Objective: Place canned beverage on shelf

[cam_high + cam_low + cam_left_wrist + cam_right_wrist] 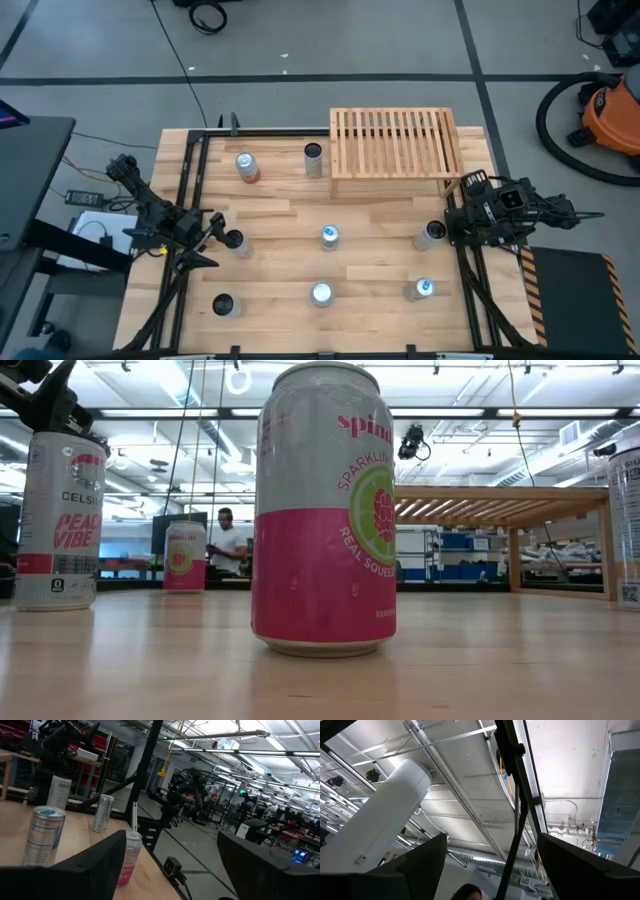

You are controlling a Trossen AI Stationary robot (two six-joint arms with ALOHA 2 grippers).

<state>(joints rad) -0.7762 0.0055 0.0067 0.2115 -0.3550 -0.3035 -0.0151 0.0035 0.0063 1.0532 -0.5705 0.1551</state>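
Cans are standing upright all over the wooden table (290,215), and in the low view the nearest of them, a pink-and-grey sparkling water can (324,508), is filling the middle of the picture. Seen from above, three cans are sitting along the near edge, one of them dark-topped (222,304) and two silver-topped (321,293) (422,289). The left gripper (222,236) is resting at the left side with its fingers spread apart, just beside a dark-topped can (236,242); its wrist view is showing the fingers (95,865) wide apart with a pink can (129,858) between them. The right gripper (485,212) is sitting at the right side, near a grey can (430,235); its fingers (420,862) are standing apart and holding nothing, with the wrist view facing the ceiling. Farther back, a pink-and-grey can (246,166) and a dark can (314,158) are standing beside the shelf (395,140), which is occupying the far right corner and carrying no can. Beyond the table, a person (227,542) is standing in the room.
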